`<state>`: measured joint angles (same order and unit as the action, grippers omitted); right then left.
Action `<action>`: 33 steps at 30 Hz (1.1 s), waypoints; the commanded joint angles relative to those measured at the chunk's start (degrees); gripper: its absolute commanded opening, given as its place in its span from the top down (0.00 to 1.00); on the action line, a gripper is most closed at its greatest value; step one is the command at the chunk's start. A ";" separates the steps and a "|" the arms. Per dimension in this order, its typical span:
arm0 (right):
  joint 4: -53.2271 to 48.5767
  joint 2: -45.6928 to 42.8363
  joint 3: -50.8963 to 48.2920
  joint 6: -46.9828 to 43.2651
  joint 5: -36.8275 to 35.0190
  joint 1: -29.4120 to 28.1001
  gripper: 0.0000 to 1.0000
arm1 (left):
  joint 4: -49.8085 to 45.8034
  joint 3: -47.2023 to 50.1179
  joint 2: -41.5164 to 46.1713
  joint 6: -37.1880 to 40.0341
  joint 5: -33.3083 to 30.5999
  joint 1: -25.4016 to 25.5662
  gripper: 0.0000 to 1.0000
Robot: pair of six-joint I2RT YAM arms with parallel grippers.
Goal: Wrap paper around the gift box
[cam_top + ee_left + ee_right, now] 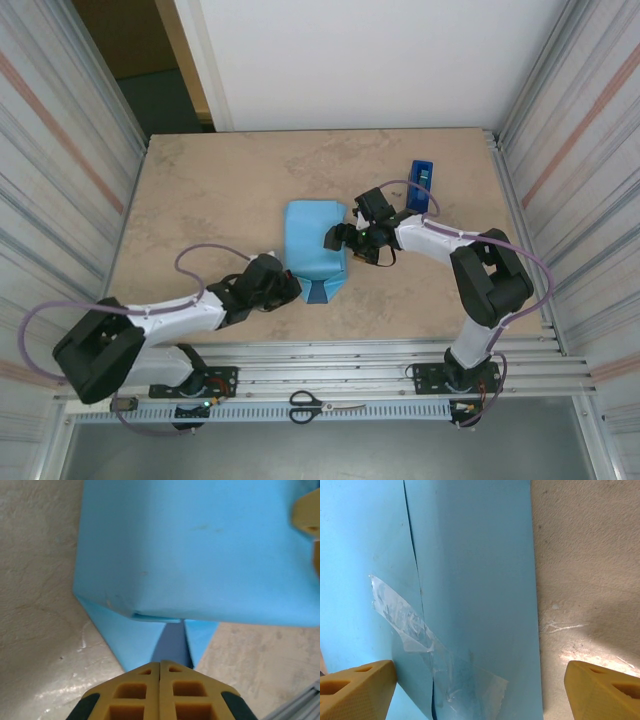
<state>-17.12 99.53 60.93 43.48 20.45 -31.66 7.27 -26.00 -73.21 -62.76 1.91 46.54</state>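
Observation:
The paper, light blue side out, is folded round the gift box, which is hidden inside. Clear tape crosses the seam on top. At the parcel's near end a pointed flap lies on the table, with a dark navy strip between two light blue folds. My left gripper is shut, its tips at the flap's point; I cannot tell whether they pinch it. My right gripper hangs open over the parcel's right part, one finger above the paper and the other above the table.
A royal-blue tape dispenser stands behind the right arm. Scissors lie on the metal rail at the front. Corrugated walls close in both sides of the beige table.

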 commanded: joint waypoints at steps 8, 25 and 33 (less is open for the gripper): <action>-3.79 1.81 0.66 0.21 -0.80 -1.87 0.14 | 7.24 -0.64 -6.52 -0.96 -5.08 -0.31 1.00; -3.44 2.12 0.82 0.11 -0.85 -1.83 0.13 | 3.28 2.27 -8.09 -3.37 -5.80 2.85 1.00; -4.58 2.13 2.43 -0.41 -1.14 -1.69 0.13 | 1.32 0.83 -5.89 -2.39 -6.55 2.67 1.00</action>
<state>-18.39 100.22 62.17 43.42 20.36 -32.77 12.12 -24.58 -80.53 -65.39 -3.05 48.88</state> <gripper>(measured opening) 0.866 0.043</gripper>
